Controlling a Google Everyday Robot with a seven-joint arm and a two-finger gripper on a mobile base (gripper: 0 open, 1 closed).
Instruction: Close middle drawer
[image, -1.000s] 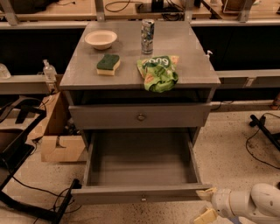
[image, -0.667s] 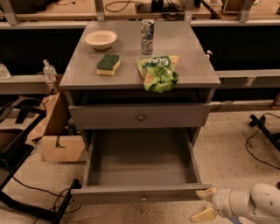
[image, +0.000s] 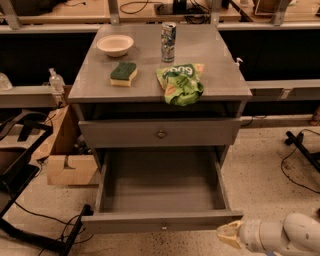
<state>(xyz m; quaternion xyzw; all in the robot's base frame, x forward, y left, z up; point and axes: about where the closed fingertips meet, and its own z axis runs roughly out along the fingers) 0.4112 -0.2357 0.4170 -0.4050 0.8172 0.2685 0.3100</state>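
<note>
Grey wooden middle drawer (image: 150, 221) is pulled fully out toward the camera, plain grey inside with nothing in it, low flat front panel at the near edge with a small round metal knob (image: 163, 227) in its centre. Above it the taller-fronted grey drawer (image: 200, 133) with a bigger round knob (image: 161, 134) sits nearly flush, sticking out just slightly under the grey cabinet top (image: 220, 75). On the top: a cream round bowl (image: 115, 44) back left, a silver drink can (image: 168, 35) standing upright back centre, a green-and-yellow sponge (image: 123, 73) lying flat in front of the bowl, and a crumpled green snack bag (image: 181, 82) near the front edge, right of the sponge and apart from it. The gripper (image: 227, 235), pale yellowish tip on a white rounded arm (image: 280, 235), comes in from the bottom right corner, low over the speckled floor (image: 270, 165), pointing left, just beside and below the right end of the open drawer's front panel. Can't tell whether it touches the panel, and can't tell whether it's open or closed from this view. Left of the cabinet: a brown cardboard box (image: 67, 160) on the floor, a clear bottle (image: 56, 82) above it, black cables (image: 35, 215) nearby.
</note>
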